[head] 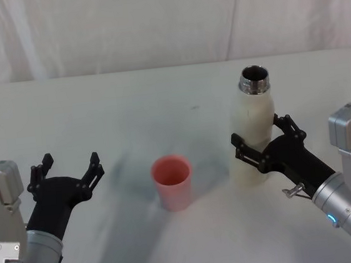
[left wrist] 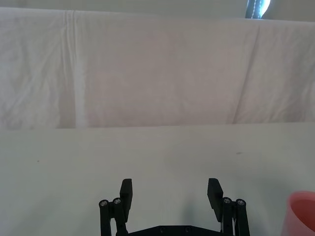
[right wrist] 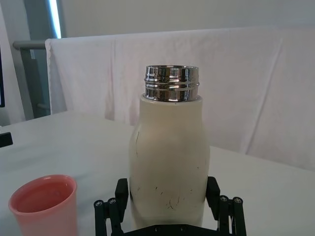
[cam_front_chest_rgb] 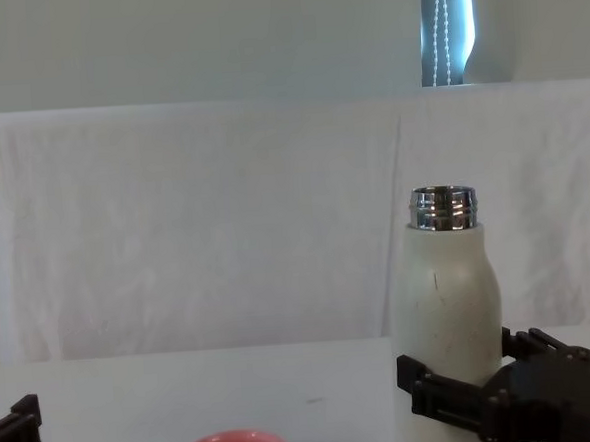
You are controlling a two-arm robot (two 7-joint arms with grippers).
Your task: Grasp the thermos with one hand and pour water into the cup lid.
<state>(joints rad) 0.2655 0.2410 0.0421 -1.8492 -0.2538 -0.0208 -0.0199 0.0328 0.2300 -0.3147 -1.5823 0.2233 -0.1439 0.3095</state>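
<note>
- Thermos (head: pixel 255 129) is seen upright on the table (head: pixel 129 105), to the right of centre, with its cap off and the silver threaded neck open; its contents cannot be made out through the dark mouth.
- The right gripper (head: pixel 258 143) is placed around the lower body of the bottle, one finger on each side; the fingers are still open and not yet closed on the wall.
- A low, side-on hold is judged to suit tipping the neck leftward toward the cup.
- The cup lid (head: pixel 172 182) stands upright just left of the bottle and slightly nearer, well apart from both grippers; a pale sheen inside hints at a little water, but this is uncertain.
- The left gripper (head: pixel 67 174) is held idle at the near left, its fingers spread wide apart on nothing.
</note>
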